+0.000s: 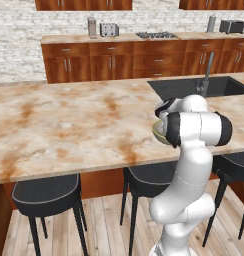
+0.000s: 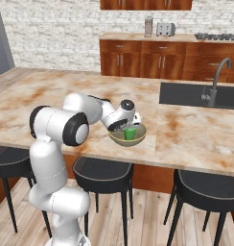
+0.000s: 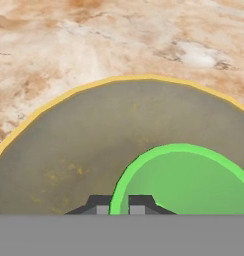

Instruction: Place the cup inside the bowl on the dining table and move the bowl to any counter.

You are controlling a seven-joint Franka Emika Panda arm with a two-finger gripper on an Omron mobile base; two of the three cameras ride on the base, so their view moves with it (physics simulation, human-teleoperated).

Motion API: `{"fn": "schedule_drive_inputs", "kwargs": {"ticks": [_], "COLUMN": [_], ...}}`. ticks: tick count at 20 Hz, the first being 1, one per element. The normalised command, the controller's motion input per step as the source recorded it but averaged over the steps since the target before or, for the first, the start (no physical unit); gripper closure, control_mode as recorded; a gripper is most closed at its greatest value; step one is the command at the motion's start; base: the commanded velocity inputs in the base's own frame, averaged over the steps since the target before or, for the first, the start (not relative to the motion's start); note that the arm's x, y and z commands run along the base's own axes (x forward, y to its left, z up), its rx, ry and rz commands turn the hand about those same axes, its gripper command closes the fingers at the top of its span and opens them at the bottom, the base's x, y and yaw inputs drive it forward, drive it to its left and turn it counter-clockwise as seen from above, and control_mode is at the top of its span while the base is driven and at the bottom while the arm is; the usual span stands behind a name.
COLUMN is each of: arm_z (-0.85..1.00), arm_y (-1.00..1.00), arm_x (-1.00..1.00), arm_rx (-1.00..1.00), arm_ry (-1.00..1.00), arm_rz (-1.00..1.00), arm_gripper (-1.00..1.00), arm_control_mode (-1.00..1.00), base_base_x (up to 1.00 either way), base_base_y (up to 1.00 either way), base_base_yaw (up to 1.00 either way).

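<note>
The olive-tan bowl [image 2: 120, 139] with its yellowish rim sits on the dining table [image 2: 52, 96] near the front edge. In the left base view, the bowl [image 1: 158, 133] is mostly hidden behind my arm. The green cup [image 2: 130, 134] stands upright inside the bowl. My gripper [image 2: 122, 126] reaches down into the bowl from the left. In the hand view the cup's [image 3: 189, 180] rim passes between the two fingertips of the gripper [image 3: 120, 208], which is shut on that rim. The bowl's [image 3: 69, 145] inner wall surrounds it.
A black sink [image 2: 186, 95] with a grey faucet [image 2: 215, 81] is set into the table to the right of the bowl. Dark stools [image 2: 104, 173] stand under the front edge. The back counter [image 2: 138, 37] carries a toaster [image 2: 165, 29] and a cooktop [image 1: 156, 35].
</note>
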Motion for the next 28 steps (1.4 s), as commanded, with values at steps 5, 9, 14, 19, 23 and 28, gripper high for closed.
{"fn": "schedule_drive_inputs", "kwargs": {"ticks": [5,9,14,19,23,28], "arm_z": [0.0,0.0,0.03,0.27,0.49,0.37], "arm_y": [0.0,0.0,0.0,0.0,0.01,0.0], "arm_x": [0.0,0.0,0.0,0.0,0.0,0.0], "arm_rx": [0.0,0.0,0.0,-0.05,-0.09,-0.04], "arm_ry": [0.0,0.0,0.03,0.01,0.0,0.03], "arm_rz": [0.0,0.0,0.0,-0.01,-0.02,-0.06], "arm_gripper": [1.0,-1.0,-1.0,-1.0,-1.0,-1.0], "arm_control_mode": [-1.0,-1.0,-1.0,-1.0,-1.0,-1.0], "base_base_x": [0.0,0.0,0.0,0.0,0.0,0.0], "base_base_y": [0.0,0.0,0.0,0.0,0.0,0.0], "base_base_yaw": [0.0,0.0,0.0,0.0,0.0,0.0]}}
